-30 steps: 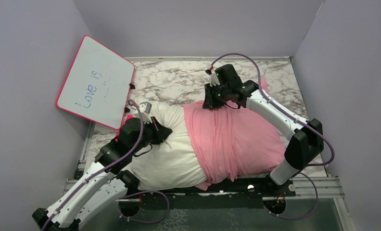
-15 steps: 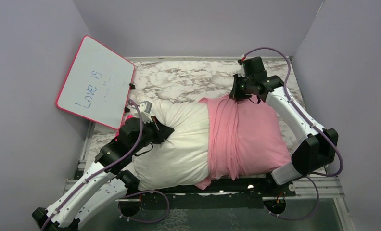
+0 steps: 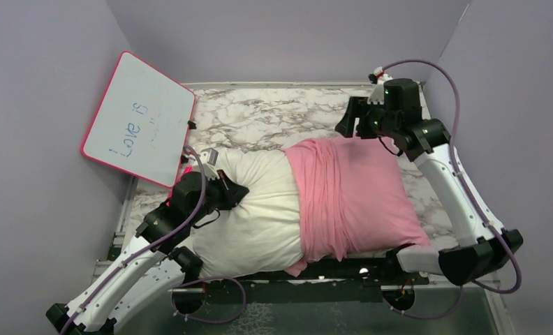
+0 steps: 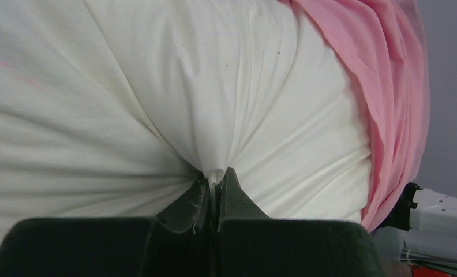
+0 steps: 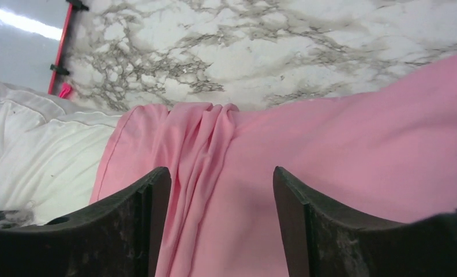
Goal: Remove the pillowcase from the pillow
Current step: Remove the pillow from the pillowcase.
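The white pillow [image 3: 260, 216] lies across the table's near half, its left part bare. The pink pillowcase [image 3: 350, 195] covers its right part, bunched in folds at its left edge. My left gripper [image 3: 237, 192] is shut on a pinch of the pillow's fabric [image 4: 216, 175], which radiates in creases from the jaws. My right gripper [image 3: 348, 124] hovers above the pillowcase's far edge, open, with nothing between its fingers; the right wrist view shows pink pillowcase [image 5: 330, 156] below the gripper [image 5: 221, 173] and the pillow [image 5: 47, 161] at left.
A pink-framed whiteboard [image 3: 139, 118] with blue writing leans against the left wall. Marble tabletop [image 3: 260, 118] shows behind the pillow. Purple walls close in the left, back and right sides. A metal rail [image 3: 343, 269] runs along the near edge.
My right gripper let go of the pillowcase and rose back and to the right. The pillowcase's bunched edge has shifted right, baring more white pillow. The left gripper kept its pinch.
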Available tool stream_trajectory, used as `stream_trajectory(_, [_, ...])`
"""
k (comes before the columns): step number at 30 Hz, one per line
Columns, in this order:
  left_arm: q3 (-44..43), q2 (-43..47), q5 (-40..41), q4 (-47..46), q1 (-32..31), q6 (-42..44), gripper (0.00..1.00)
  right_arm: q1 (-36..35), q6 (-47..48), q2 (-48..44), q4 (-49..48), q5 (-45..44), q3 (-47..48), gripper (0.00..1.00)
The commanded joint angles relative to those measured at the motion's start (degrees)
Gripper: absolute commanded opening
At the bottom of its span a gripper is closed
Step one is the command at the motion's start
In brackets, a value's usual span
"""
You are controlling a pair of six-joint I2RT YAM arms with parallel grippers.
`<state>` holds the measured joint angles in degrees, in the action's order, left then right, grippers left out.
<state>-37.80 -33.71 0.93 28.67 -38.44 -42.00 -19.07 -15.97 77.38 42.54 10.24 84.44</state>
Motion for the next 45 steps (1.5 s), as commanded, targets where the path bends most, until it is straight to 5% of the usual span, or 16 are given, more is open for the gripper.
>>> stream_trajectory(1, [-0.41, -0.84, 1.53, 8.34, -0.08, 0.95, 0.00, -0.09, 0.19, -9.31, 3.50, -9.81, -3.94, 0.72])
stream_trajectory(8, [-4.22, -5.92, 5.58, 8.11, -0.12, 3.11, 0.00, -0.14, -6.83, -24.96, 6.09, -4.98, -20.95, 0.74])
stream_trajectory(15, [-13.41, -20.30, 11.30, 6.12, 0.43, 10.38, 0.00, -0.16, -16.99, -38.12, 5.70, -4.82, -34.77, 0.78])
stream_trajectory(23, [-28.97, -38.98, 4.35, 1.11, 14.97, 18.29, 0.00, -0.14, -16.63, -36.13, 8.68, 0.33, -31.01, 0.78])
stream_trajectory(30, [-39.49, -47.45, 1.55, 1.62, 18.81, 22.43, 0.00, -0.09, -12.47, -34.68, 9.93, 4.63, -28.38, 0.79])
stream_trajectory(31, [-40.17, -47.62, -0.20, 2.62, 18.91, 22.07, 0.06, -0.10, -12.63, -34.79, 9.54, 5.02, -28.54, 0.79])
stream_trajectory(33, [-40.22, -46.12, -4.30, 3.80, 18.92, 21.54, 0.46, -0.12, -13.21, -35.11, 9.03, 5.36, -29.06, 0.80])
stream_trajectory(37, [-35.75, -37.49, -5.69, 4.34, 18.92, 20.25, 0.97, -0.10, -14.98, -34.92, 8.20, 4.90, -31.35, 0.80])
stream_trajectory(45, [-29.43, -20.65, -8.34, 13.98, 18.92, 15.51, 0.99, -0.09, -19.20, -31.07, 2.80, 7.75, -36.12, 0.80])
